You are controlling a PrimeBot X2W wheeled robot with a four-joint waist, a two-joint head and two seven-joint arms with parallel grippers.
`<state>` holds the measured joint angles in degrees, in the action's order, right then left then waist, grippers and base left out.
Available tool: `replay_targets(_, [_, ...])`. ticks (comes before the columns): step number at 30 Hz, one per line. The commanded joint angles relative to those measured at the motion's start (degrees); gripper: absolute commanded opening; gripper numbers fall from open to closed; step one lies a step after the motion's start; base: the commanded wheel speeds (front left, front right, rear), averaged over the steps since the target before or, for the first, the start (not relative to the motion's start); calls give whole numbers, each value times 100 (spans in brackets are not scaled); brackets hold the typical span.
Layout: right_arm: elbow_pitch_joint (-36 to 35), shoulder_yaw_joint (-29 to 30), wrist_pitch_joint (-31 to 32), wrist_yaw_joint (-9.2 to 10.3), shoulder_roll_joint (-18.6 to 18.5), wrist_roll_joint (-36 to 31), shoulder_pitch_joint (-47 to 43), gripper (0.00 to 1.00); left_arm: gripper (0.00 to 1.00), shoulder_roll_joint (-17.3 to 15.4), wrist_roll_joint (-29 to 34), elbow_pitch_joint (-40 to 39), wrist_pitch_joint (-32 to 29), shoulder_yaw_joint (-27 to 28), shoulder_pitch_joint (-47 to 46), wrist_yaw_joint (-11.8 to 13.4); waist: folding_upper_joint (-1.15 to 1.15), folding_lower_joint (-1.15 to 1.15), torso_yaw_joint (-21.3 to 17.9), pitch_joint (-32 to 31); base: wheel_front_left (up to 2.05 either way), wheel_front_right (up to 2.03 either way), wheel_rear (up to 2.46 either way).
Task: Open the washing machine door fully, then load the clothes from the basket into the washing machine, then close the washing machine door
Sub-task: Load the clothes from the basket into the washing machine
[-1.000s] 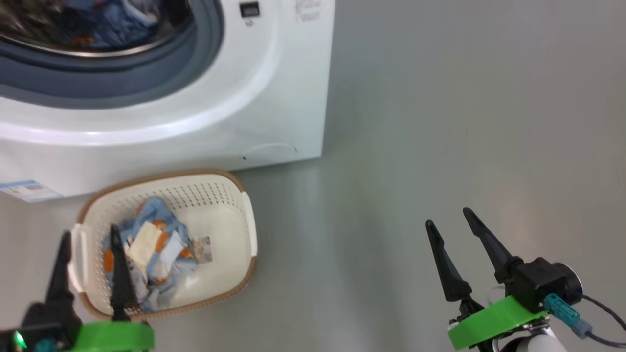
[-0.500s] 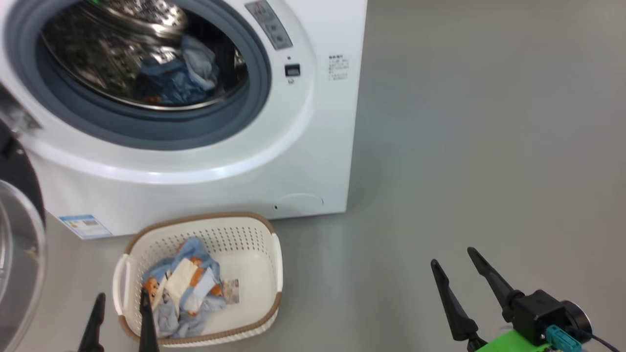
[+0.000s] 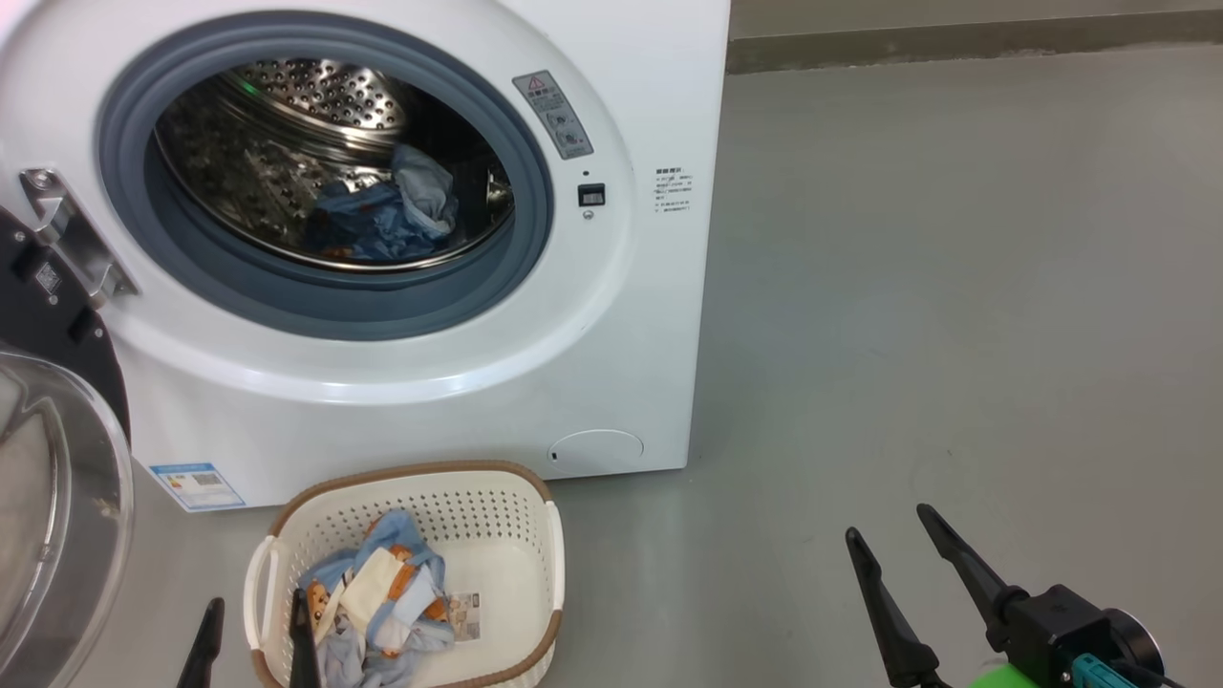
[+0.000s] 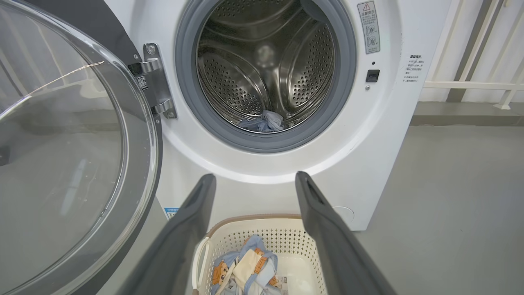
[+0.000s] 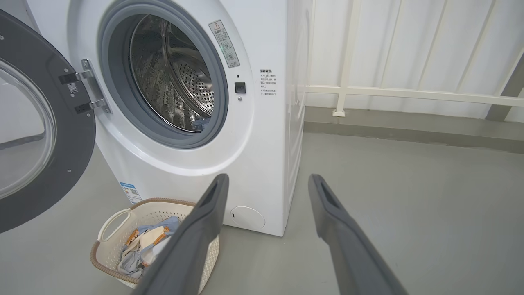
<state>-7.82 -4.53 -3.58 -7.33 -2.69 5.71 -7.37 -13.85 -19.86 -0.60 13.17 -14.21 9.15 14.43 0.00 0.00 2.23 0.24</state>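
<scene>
The white washing machine point(image 3: 611, 315) stands with its door point(image 3: 57, 497) swung wide to the left, the glass bowl facing out. Some blue clothes point(image 3: 382, 215) lie in the steel drum. On the floor in front sits the cream basket point(image 3: 535, 535), holding a bundle of blue bear-print clothes point(image 3: 387, 597). My left gripper point(image 3: 255, 612) is open above the basket's left end, nothing between its fingers; its wrist view looks over the basket point(image 4: 254, 218) into the drum. My right gripper point(image 3: 889, 526) hangs open over bare floor to the right.
Grey floor point(image 3: 955, 287) stretches to the right of the machine. A white railing point(image 5: 409, 94) and a low kerb run along the back wall. The open door point(image 5: 69, 164) takes up the space left of the basket point(image 5: 100, 262).
The head camera has tilted up, so the drum and the open door have come into the picture and both grippers sit lower. Both grippers stay open; the basket's clothes lie as before.
</scene>
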Motion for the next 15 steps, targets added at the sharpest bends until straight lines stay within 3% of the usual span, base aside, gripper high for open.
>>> replay_targets(1, [-186, -121, -5, -16, -19, 44, 38, 100, 100, -87, -16, -173, -6, 194, -127, 52, 0, 0, -6, 3, 0, 0, 0])
replay_targets(15, [-162, -148, -13, -16, -19, 62, 51, 100, 100, -77, -98, -196, -9, 186, -176, 89, 0, 0, 19, 21, 0, 0, 0])
